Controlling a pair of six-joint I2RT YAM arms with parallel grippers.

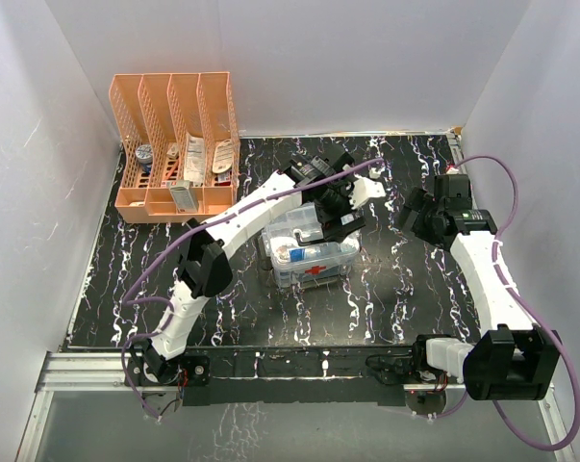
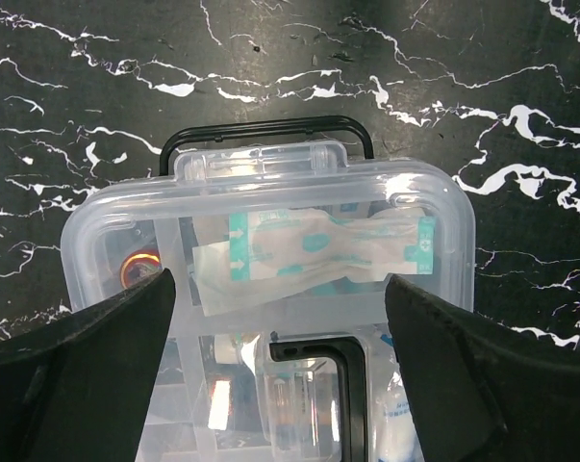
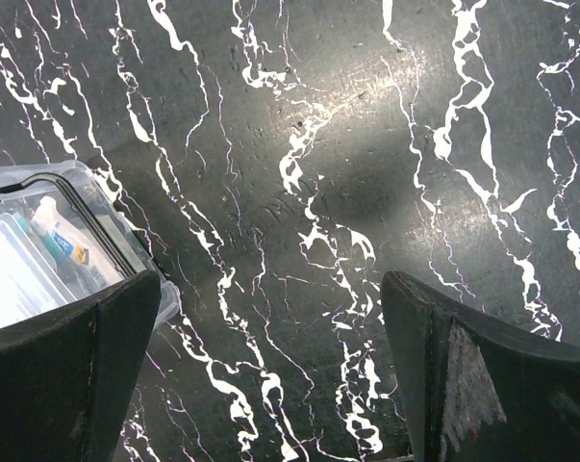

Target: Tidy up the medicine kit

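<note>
We see a black surface (image 1: 405, 289) veined with white like marble, closed in by white walls at the back and both sides. Near its middle the clear medicine kit (image 1: 314, 252) sits directly on it, red cross on the near side. At the far left corner an orange slotted file rack (image 1: 179, 144) stands on it, only a small gap from the kit.

Overall light: bright, even, coming from overhead; the white walls (image 1: 366, 58) wash out pale in the top view.
Glare: hazy bright patch on the counter (image 3: 366, 106), upper centre of the right wrist view; glints across the medicine kit (image 2: 270, 178) lid.
Shadows: soft and faint, nothing hard-edged.
Focus: marble veins crisp; left tool (image 2: 280, 281) and right tool (image 3: 270, 277) dark, soft-edged at the lower corners.
</note>
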